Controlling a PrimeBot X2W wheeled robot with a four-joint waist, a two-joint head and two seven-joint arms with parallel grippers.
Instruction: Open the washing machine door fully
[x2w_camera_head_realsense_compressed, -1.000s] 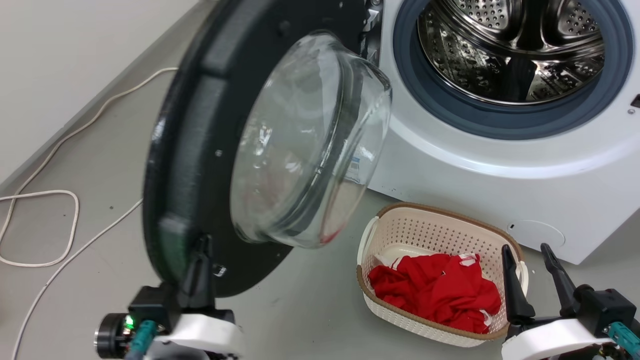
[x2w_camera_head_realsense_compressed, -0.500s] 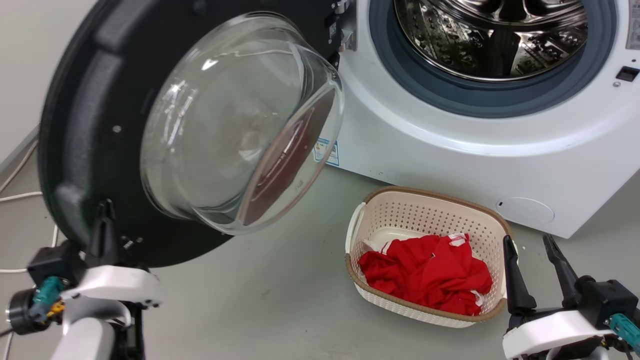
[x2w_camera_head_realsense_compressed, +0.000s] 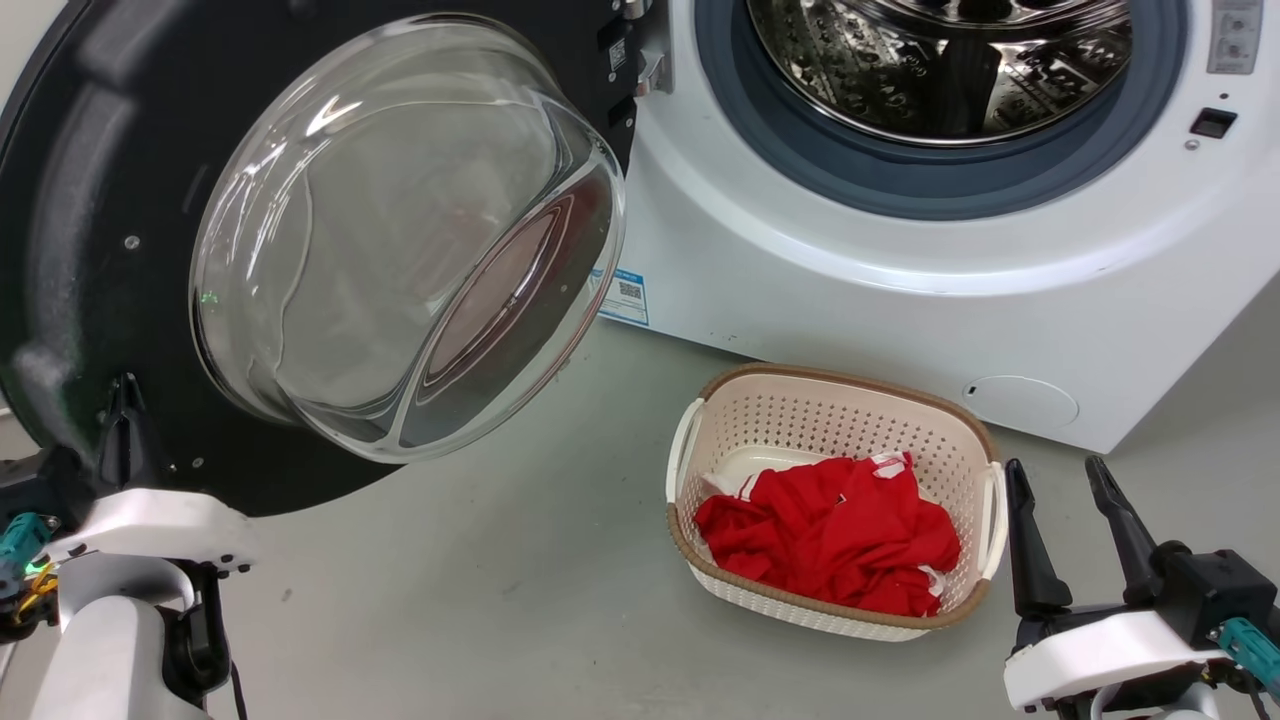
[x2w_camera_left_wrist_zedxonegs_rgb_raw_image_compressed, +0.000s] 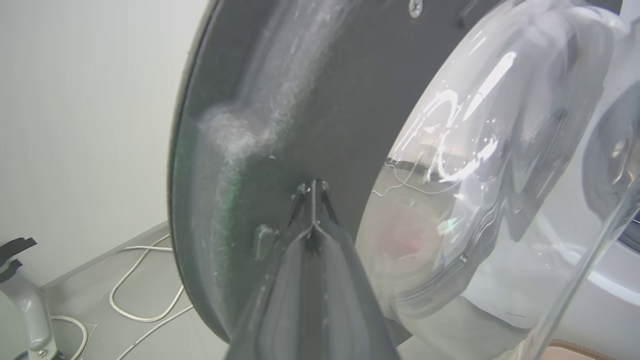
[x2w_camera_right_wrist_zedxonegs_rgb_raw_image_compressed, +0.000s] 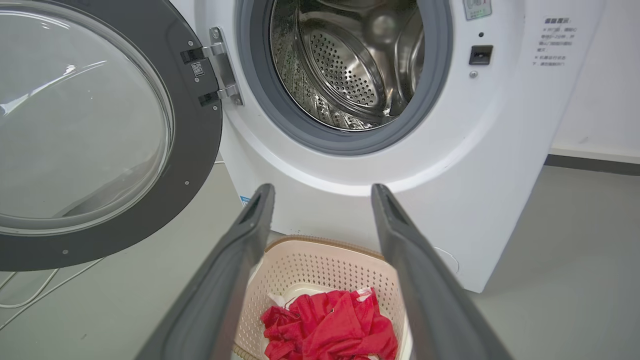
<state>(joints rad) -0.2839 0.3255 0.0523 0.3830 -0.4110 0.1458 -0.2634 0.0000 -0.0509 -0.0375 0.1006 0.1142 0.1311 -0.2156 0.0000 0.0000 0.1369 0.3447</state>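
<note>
Black, one washing machine door (x2w_camera_head_realsense_compressed: 85, 220) open, left tool (x2w_camera_left_wrist_zedxonegs_rgb_raw_image_compressed: 312, 187) seemingly touching.

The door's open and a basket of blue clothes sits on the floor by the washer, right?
Nearly: the clothes are red, not blue, as the head view shows. The door is open and the basket sits on the floor by the washer.

Laundry corner of a plain test room: a white front-loading washing machine (x2w_camera_head_realsense_compressed: 900, 300) stands on the bare grey floor (x2w_camera_head_realsense_compressed: 500, 600) beside a blank pale wall (x2w_camera_left_wrist_zedxonegs_rgb_raw_image_compressed: 75, 125), with a basket (x2w_camera_head_realsense_compressed: 840, 395) of red clothing (x2w_camera_head_realsense_compressed: 830, 530) before it (loose white cable (x2w_camera_left_wrist_zedxonegs_rgb_raw_image_compressed: 145, 319) trails along the wall).
</note>
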